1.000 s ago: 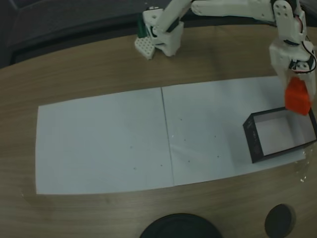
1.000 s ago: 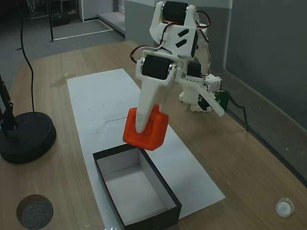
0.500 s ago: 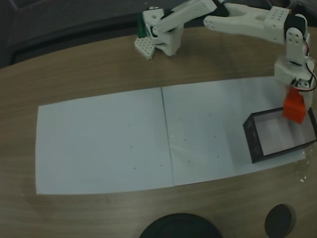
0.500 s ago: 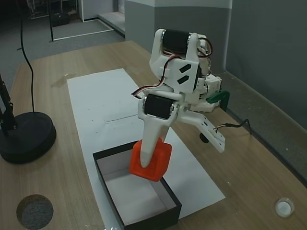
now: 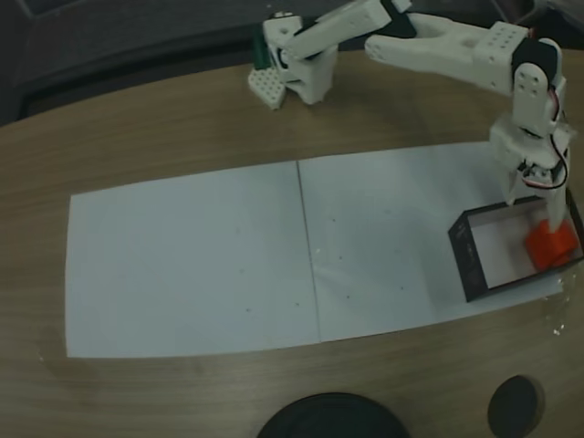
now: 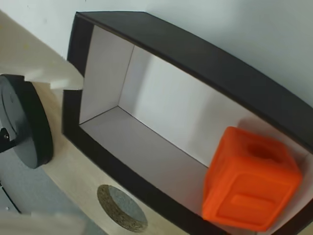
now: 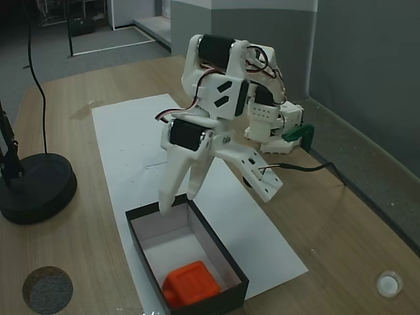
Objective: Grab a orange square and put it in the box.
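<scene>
While the gripper (image 7: 178, 197) hangs above the box (image 7: 226, 259) with its fingers spread apart and holding nothing, the orange square (image 7: 190, 284) lies inside. It rests on the box floor at the end away from the gripper.

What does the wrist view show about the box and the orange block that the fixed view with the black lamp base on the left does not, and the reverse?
The wrist view alone shows the round hollow in one face of the orange square and a shallow rectangular recess in another. The fixed view alone shows the whole open claw above the box's far end and the arm. Both show the square lying inside the black-walled, pale-floored box, at one end, released, plus the black lamp base.
</scene>
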You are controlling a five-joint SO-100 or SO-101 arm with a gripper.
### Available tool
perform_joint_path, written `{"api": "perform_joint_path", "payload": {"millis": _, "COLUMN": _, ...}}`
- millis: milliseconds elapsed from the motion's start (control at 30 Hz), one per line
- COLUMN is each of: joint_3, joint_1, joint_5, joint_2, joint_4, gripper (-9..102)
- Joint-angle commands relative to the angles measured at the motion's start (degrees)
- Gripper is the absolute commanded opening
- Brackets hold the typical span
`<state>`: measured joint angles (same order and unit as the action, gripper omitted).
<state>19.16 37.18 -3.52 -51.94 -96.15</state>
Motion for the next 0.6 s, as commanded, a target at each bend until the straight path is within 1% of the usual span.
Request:
{"api": "perform_joint_path", "payload": {"millis": 0, "joint_3": -6.2, "joint_1": -5.4, "joint_5": 0.6, "joint_2": -8.7, "joint_4": -2.6, "gripper": 4}}
{"api": "perform_joint_path", "payload": {"millis": 100, "joint_3": -6.4, "joint_1": -12.7, "joint_5": 0.2, "joint_2": -16.5, "joint_4": -3.4, "gripper": 0}}
{"api": "perform_joint_path", "payload": {"millis": 233, "joint_3": -2.6, "joint_1": -22.9, "joint_5": -1.3, "joint_2": -33.3, "joint_4": -3.5, "gripper": 0}}
{"api": "perform_joint_path", "payload": {"millis": 433, "joint_3": 16.6, "joint_1": -34.1, "joint_5": -1.2, "joint_2": -63.5, "joint_4": -3.1, "gripper": 0}}
{"api": "perform_joint_path", "payload": {"millis": 567, "joint_3": 29.8, "joint_1": -39.1, "joint_5": -1.2, "joint_2": -82.3, "joint_4": -2.8, "gripper": 0}}
